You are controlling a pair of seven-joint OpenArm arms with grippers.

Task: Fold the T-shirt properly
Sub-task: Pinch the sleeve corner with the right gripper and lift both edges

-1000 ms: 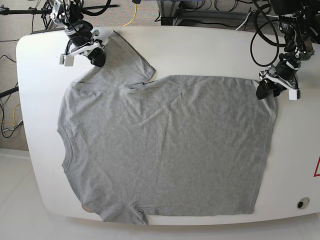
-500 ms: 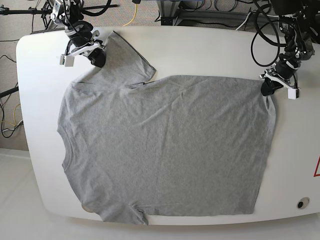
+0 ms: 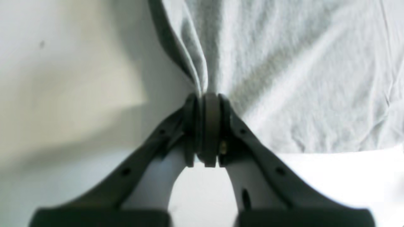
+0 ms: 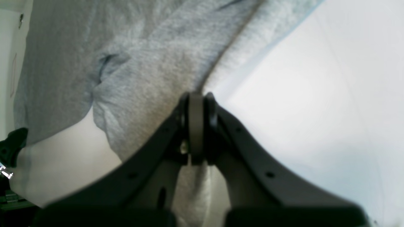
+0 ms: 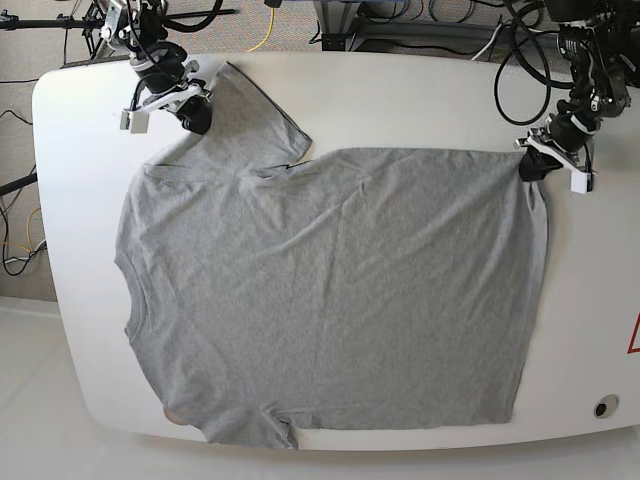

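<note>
The heather-grey T-shirt (image 5: 330, 290) lies spread flat on the white table (image 5: 420, 100), collar to the left, hem to the right. My left gripper (image 5: 532, 166) is shut on the shirt's far hem corner; in the left wrist view (image 3: 205, 97) the cloth (image 3: 284, 63) bunches into folds at its closed tips. My right gripper (image 5: 194, 112) is shut on the edge of the far sleeve (image 5: 250, 115); in the right wrist view (image 4: 195, 96) the sleeve cloth (image 4: 142, 72) runs under the closed tips.
Cables (image 5: 520, 60) and arm bases stand along the table's far edge. A round hole (image 5: 603, 406) and a red mark (image 5: 634, 335) sit near the table's right front corner. The shirt's near sleeve (image 5: 250, 430) reaches the front edge.
My left gripper has closed on the hem corner. The right gripper has stayed on the sleeve.
</note>
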